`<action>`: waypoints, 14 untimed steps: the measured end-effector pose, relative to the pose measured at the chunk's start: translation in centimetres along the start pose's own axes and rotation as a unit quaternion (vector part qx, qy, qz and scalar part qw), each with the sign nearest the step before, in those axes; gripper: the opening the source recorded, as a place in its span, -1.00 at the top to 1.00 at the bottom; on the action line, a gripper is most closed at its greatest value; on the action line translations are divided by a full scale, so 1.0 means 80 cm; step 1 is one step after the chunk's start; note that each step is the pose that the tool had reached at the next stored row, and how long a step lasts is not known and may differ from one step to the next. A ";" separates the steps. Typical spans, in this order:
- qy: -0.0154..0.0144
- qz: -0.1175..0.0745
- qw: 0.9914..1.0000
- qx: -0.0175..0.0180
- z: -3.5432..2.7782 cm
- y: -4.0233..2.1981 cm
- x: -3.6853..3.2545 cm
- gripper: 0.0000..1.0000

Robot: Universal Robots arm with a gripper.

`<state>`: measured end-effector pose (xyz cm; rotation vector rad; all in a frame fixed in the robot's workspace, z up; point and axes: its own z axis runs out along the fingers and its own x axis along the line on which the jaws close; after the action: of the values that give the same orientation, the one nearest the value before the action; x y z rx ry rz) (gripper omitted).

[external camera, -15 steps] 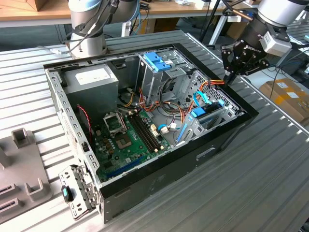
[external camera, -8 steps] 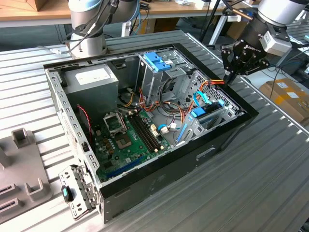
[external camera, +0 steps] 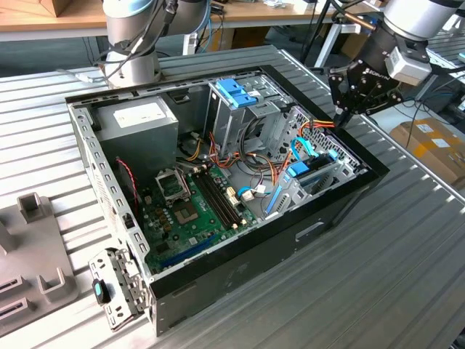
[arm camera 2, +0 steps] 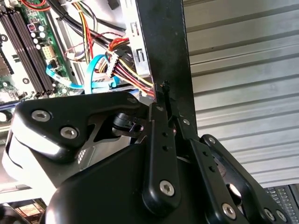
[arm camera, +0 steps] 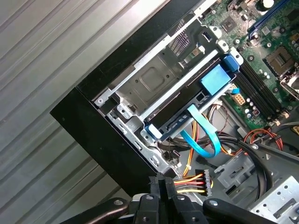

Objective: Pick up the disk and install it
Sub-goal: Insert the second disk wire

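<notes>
In the computer case's (external camera: 240,283) corner bay, disk (arm camera: 187,114) seated, long axis along the case wall, end effector (arm camera 2: 163,93) closed on a cable bundle above.

We see a black computer case (external camera: 320,218) on a table (external camera: 407,269) of pale grey ribbed slats. Inside lies a green motherboard (external camera: 185,214) with black memory slots. The power-supply box (external camera: 138,127) is grey with a white label. The drive cage (external camera: 243,116) is bare silver metal topped by a bright blue latch (external camera: 236,91). The disk (arm camera: 196,95) shows dark with blue rails and a blue tab, beside a light blue ribbon cable (arm camera: 203,133). Wire bundles (arm camera 2: 124,65) run red, yellow, orange and black. The gripper (external camera: 341,116) is matt black.
</notes>
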<state>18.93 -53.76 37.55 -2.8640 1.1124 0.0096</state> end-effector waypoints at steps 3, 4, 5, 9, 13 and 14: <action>0.001 0.012 1.000 0.000 0.0001 0.0013 -0.0014 0.68; 0.001 0.015 1.000 0.000 0.0001 0.0017 -0.0018 0.68; 0.001 0.020 1.000 0.001 0.0002 0.0022 -0.0024 0.68; 0.002 0.039 0.999 0.001 0.0004 0.0034 -0.0037 0.68; 0.004 0.064 0.998 0.002 0.0005 0.0040 -0.0043 0.68; 0.005 0.073 0.997 0.002 0.0005 0.0041 -0.0044 0.68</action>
<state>18.45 -53.77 37.50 -2.7752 1.3177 0.0018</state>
